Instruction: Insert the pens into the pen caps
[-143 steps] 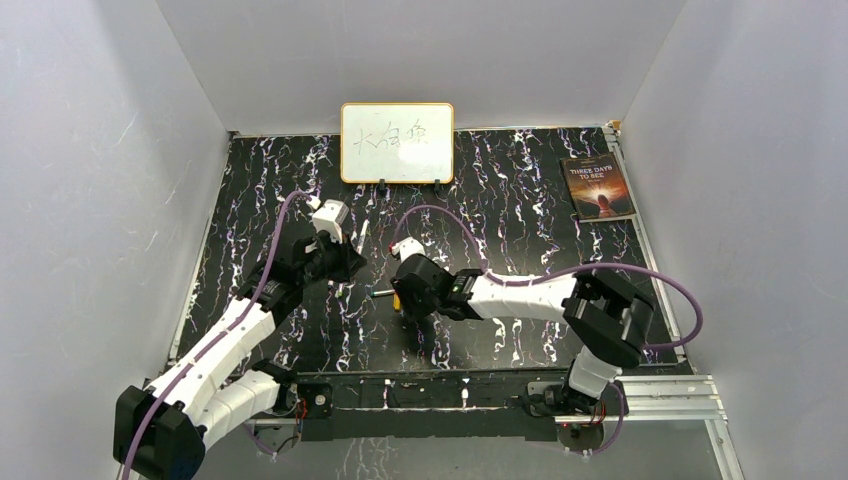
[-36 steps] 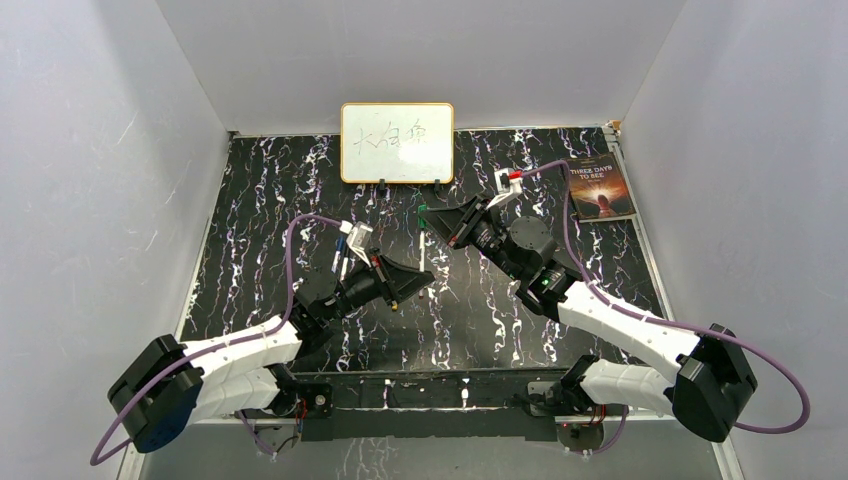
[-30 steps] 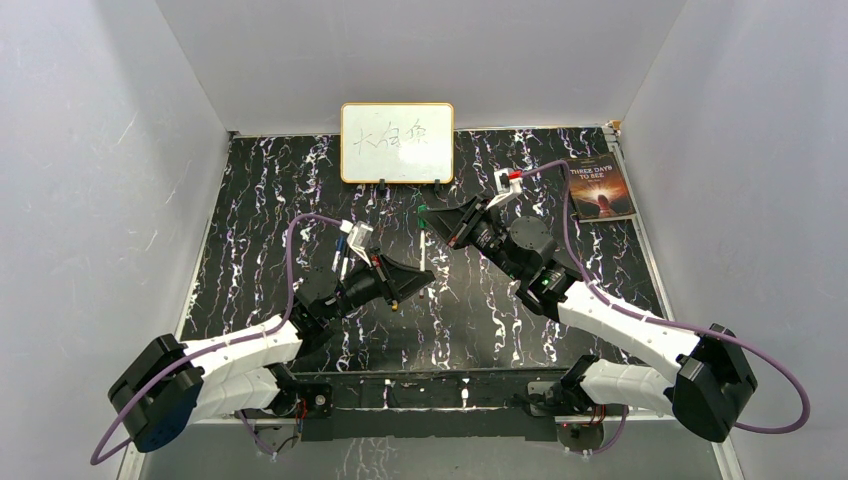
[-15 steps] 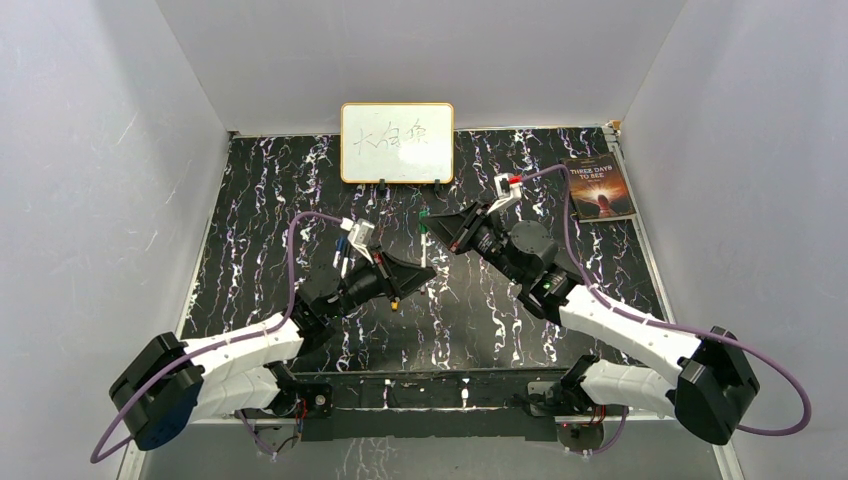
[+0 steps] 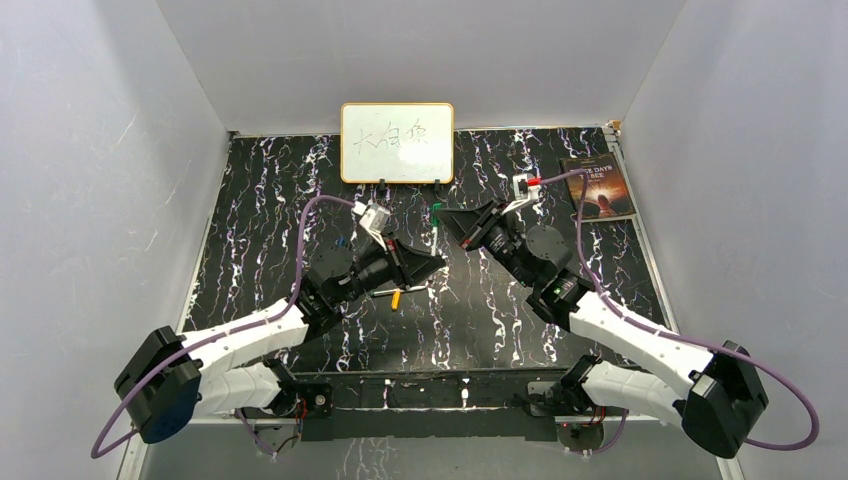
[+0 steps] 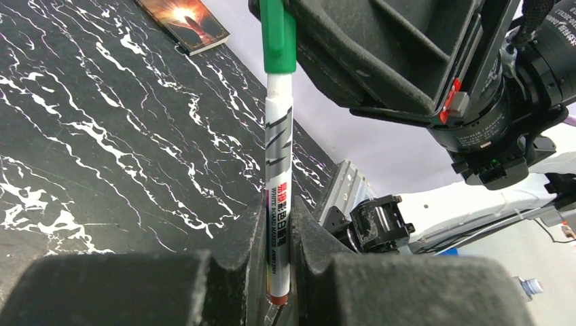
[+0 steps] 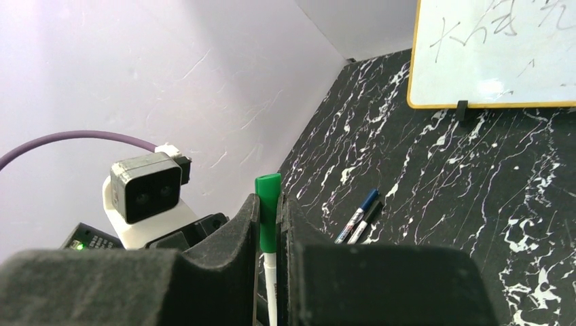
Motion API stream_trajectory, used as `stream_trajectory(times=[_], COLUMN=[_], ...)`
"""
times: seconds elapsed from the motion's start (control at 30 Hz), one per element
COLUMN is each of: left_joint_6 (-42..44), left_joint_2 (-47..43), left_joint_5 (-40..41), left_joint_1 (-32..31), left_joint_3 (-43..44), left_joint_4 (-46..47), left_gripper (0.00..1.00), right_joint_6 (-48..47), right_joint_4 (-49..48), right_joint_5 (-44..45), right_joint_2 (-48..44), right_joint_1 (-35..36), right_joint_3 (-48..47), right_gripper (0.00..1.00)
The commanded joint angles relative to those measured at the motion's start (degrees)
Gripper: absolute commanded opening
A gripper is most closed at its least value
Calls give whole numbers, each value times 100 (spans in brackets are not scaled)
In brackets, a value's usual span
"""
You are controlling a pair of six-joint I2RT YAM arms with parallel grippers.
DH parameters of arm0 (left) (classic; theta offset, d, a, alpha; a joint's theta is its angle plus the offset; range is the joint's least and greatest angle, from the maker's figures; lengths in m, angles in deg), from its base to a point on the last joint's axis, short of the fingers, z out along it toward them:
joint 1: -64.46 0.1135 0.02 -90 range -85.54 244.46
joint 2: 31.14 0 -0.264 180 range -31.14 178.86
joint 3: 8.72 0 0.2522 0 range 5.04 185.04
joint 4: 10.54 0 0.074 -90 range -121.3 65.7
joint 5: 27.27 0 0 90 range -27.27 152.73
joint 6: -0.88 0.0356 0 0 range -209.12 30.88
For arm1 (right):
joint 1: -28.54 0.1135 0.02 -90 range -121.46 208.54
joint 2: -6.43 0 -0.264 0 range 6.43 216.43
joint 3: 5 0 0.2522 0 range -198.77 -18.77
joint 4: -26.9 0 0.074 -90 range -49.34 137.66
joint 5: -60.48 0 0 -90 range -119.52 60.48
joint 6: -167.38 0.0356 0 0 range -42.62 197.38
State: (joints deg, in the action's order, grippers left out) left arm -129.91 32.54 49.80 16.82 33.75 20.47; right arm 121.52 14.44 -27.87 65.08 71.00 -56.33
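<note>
One whitish pen lies beside a loose yellow cap on the dark table, left of centre in the top view. Just right of it, the left gripper is clenched on the lower end of a whitish pen that stands between its fingers. Further right, the right gripper is clamped on the green cap, which sits over that pen's tip. Whether the cap is fully seated cannot be told. By this look, the push should run straight along the pen's length. Both grips need to be firm so that nothing slides or tilts off line.
</note>
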Motion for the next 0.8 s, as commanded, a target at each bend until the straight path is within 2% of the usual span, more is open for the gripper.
stream_trajectory(times=[0.0, 0.5, 0.77], left_joint_6=[403, 1264, 1709], left_joint_2=[-62, 96, 175], left_joint_5=[389, -95, -383], left_joint_1=[113, 463, 619], left_joint_3=[700, 1686, 2102], left_joint_4=[128, -834, -1113], left_gripper=[0, 0, 0], right_joint_6=[-182, -533, -267], right_joint_4=[218, 773, 493], right_joint_5=[-383, -1205, -1694], right_joint_2=[-111, -182, -171], right_joint_1=[59, 58, 69], right_joint_3=[309, 620, 1177], right_gripper=[0, 0, 0])
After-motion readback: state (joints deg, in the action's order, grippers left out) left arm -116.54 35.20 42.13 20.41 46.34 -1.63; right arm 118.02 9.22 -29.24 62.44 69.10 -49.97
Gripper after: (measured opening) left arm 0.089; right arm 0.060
